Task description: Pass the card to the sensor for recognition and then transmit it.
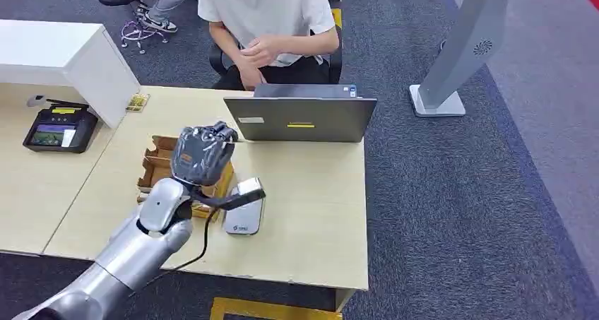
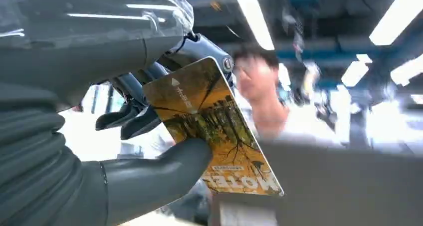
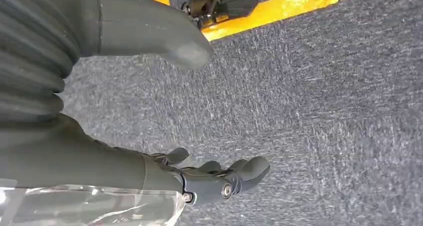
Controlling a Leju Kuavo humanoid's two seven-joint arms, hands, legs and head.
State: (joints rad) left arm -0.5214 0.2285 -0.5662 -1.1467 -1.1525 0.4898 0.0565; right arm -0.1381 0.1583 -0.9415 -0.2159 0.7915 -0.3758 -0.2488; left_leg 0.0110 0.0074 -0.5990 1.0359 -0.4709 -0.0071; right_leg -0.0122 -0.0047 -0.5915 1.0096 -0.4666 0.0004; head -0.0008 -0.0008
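Note:
My left hand (image 1: 201,152) is raised over the table, above a brown cardboard tray (image 1: 157,166). In the left wrist view it (image 2: 149,111) pinches an orange card (image 2: 212,123) with a tree picture between thumb and fingers. The card is hidden behind the hand in the head view. A small grey card sensor (image 1: 244,208) lies flat on the table just right of the hand. My right hand (image 3: 209,178) hangs over grey carpet, fingers apart, holding nothing.
A grey laptop (image 1: 300,117) stands open behind the sensor, and a person in a white shirt (image 1: 265,13) sits beyond it. A black payment terminal (image 1: 58,128) and a white box (image 1: 63,55) are at the left. A white stand (image 1: 459,51) rises from the carpet at right.

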